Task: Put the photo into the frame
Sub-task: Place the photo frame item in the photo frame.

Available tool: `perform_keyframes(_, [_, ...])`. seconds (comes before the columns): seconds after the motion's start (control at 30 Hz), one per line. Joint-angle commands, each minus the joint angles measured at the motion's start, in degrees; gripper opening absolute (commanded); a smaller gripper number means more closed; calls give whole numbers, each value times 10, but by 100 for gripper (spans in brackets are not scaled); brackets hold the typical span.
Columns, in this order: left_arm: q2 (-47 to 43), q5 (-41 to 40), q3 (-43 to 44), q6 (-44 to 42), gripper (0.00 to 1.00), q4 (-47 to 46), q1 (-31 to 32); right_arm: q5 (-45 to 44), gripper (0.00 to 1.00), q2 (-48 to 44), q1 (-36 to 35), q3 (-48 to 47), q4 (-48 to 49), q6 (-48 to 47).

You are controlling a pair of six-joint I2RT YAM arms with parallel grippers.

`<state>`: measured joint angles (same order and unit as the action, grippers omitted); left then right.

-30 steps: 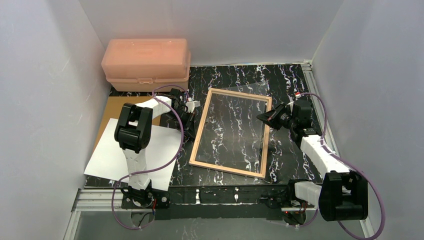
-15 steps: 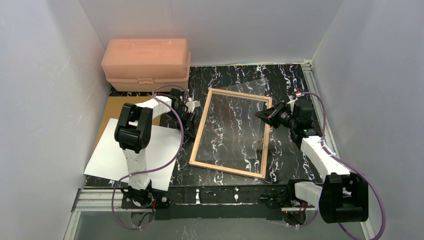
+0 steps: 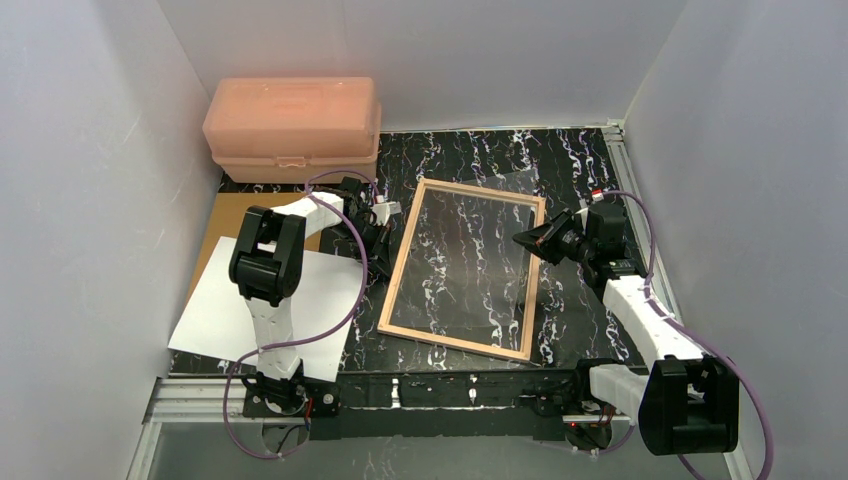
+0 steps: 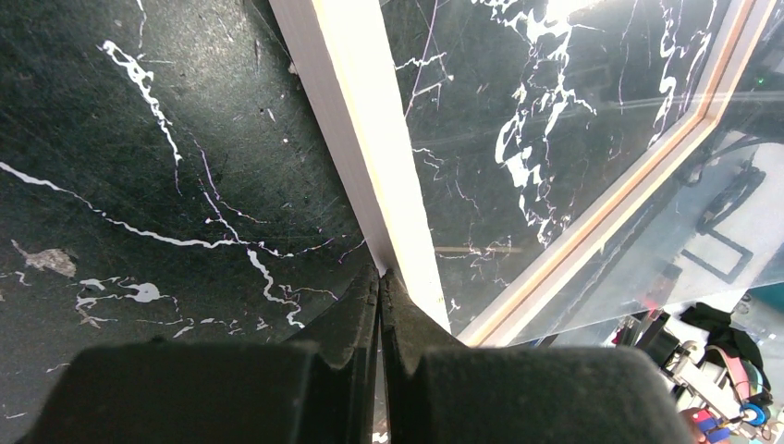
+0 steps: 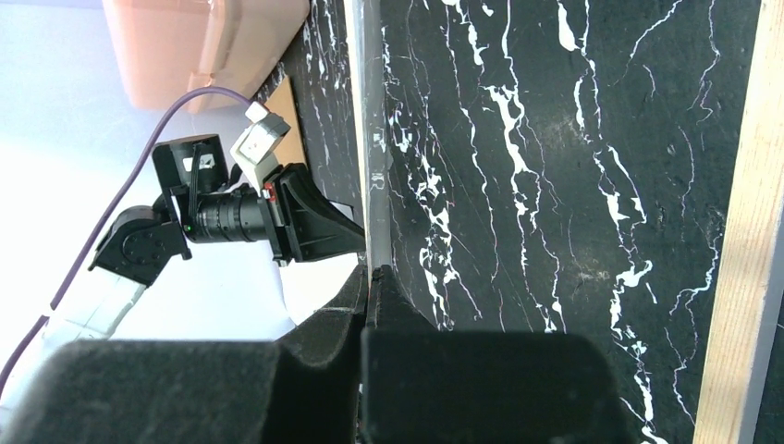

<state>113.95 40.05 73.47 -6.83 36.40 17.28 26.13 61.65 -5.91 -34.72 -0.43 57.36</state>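
While the frame (image 3: 465,265) lies open on the marble table (image 3: 580,160), the photo (image 3: 215,315) rests white side up just left of it. From the left wrist, the left gripper (image 4: 380,275) is clenched, its tips against the frame's rail. From the right wrist, the right gripper (image 5: 370,273) pinches the clear pane's edge above the frame.
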Motion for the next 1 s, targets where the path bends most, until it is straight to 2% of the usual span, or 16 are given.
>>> perform_keyframes(0.0, [-7, 33, -2, 0, 0, 7, 8, 18, 1, -8, -9, -3, -9, -7])
perform_keyframes(0.3, [-2, 36, 1, 0, 0, 7, 8, 41, 1, 27, -9, -7, 46, -4])
perform_keyframes(0.97, [-1, 36, 4, -1, 0, 7, 8, 65, 1, 45, -28, -11, 137, 18])
